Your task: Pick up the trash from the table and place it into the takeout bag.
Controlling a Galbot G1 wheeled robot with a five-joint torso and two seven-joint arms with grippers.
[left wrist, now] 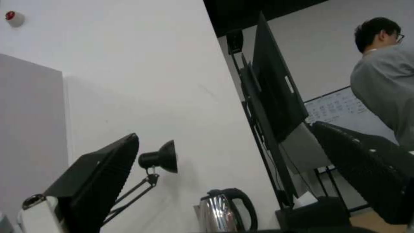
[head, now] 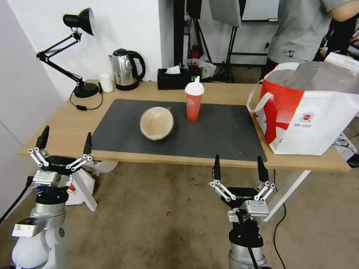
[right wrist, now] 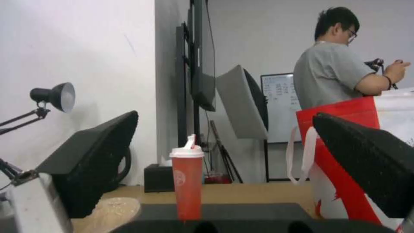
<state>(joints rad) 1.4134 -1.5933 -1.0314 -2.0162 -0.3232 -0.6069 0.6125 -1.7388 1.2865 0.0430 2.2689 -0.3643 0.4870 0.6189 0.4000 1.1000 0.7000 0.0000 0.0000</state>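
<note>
Mid-frame on the dark mat of the table (head: 67, 123) sit the beige-filled bowl (head: 156, 123) and, just right, the red drink cup (head: 194, 99); the takeout bag (head: 306, 112) stands far right; lower frame, left gripper (head: 64, 141) and right gripper (head: 238, 169) hover empty, fingers spread.

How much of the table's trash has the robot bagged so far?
Nothing is in hand: the left gripper and right gripper hang open and empty before the table. The beige bowl and red cup wait on the mat. The takeout bag's contents can't be seen.
</note>
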